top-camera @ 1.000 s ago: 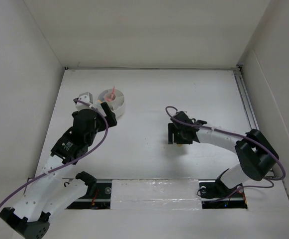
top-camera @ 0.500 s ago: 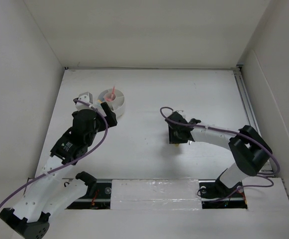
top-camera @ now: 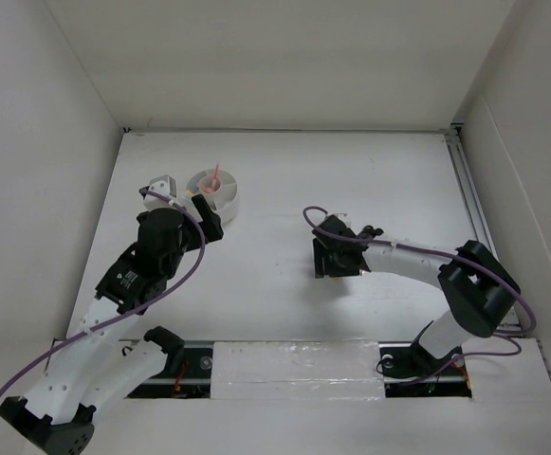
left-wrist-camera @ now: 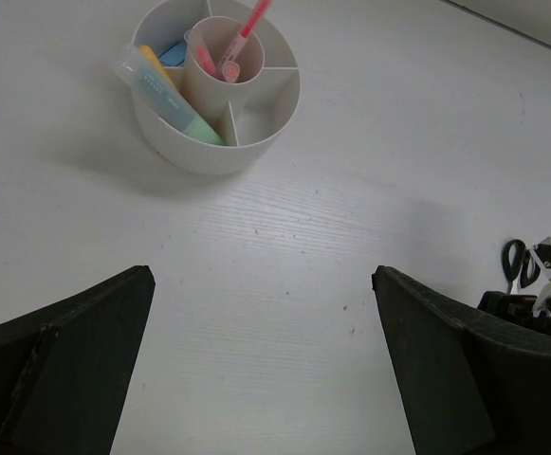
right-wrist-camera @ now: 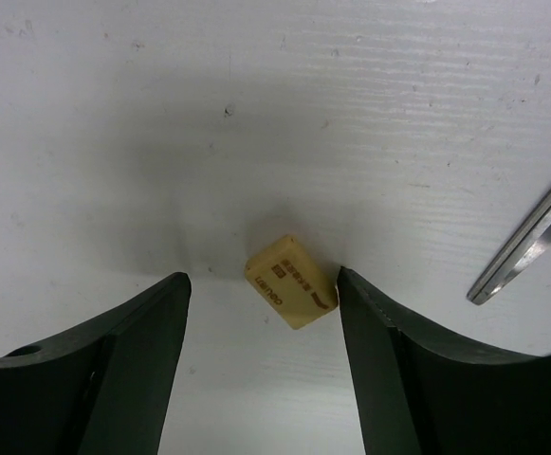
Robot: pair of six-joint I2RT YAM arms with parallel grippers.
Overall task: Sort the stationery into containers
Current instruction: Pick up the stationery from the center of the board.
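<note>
The round white cup [top-camera: 220,192] with inner dividers stands at the back left; it also shows in the left wrist view [left-wrist-camera: 256,128], holding pink pens [left-wrist-camera: 242,38], an orange and green highlighter [left-wrist-camera: 175,100] and a blue piece [left-wrist-camera: 173,53]. My left gripper [left-wrist-camera: 261,360] is open and empty, just short of the cup. My right gripper [right-wrist-camera: 261,327] is open, low over the table, with the tan eraser [right-wrist-camera: 290,282] lying between its fingers, touching or nearly touching the right finger [right-wrist-camera: 398,379]. The scissors' blades [right-wrist-camera: 531,242] lie to the right; their black handles show in the left wrist view [left-wrist-camera: 516,263].
White walls enclose the table on the left, back and right. The left arm's small grey and white wrist camera sits left of the cup. The right arm's purple cable [top-camera: 318,213] loops above its wrist.
My right gripper has shifted a little left over the last second. The left arm has barely moved.
</note>
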